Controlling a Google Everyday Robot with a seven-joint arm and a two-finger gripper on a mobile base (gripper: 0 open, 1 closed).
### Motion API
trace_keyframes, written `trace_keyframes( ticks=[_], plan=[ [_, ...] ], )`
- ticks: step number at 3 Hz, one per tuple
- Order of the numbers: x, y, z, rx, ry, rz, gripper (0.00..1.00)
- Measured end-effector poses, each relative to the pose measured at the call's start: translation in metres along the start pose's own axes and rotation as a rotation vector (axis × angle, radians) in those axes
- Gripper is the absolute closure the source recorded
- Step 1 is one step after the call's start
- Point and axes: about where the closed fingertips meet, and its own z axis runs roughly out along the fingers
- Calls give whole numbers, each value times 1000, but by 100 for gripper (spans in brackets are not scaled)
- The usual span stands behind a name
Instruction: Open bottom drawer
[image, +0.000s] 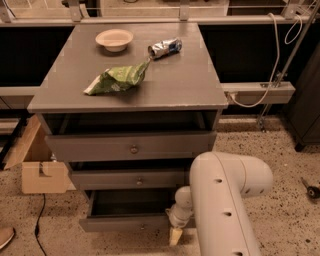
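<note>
The bottom drawer (120, 223) is the lowest and narrowest grey front of the cabinet, with a small round knob (141, 227). It stands pulled out, and its dark inside (130, 201) shows above the front. My gripper (175, 235) hangs off the white arm (220, 200) at the drawer front's right end, just in front of it and low near the floor. It holds nothing that I can see. The arm hides the drawer's right corner.
The middle drawer (135, 179) and top drawer (131, 147) stick out a little. On the cabinet top (190, 85) lie a bowl (114, 39), a green bag (116, 80) and a crushed can (164, 48). A cardboard box (42, 175) stands at the left.
</note>
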Motion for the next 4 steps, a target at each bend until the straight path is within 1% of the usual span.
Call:
trace_keyframes(
  ticks=[1,2,3,4],
  plan=[
    [-8,19,0,-31,-7,-17,40],
    [-11,40,-5,-40,-12,-20,63],
    [-11,62,-13,-19,-19,-7,86],
    [-10,62,-12,-19,-19,-7,100]
  ],
)
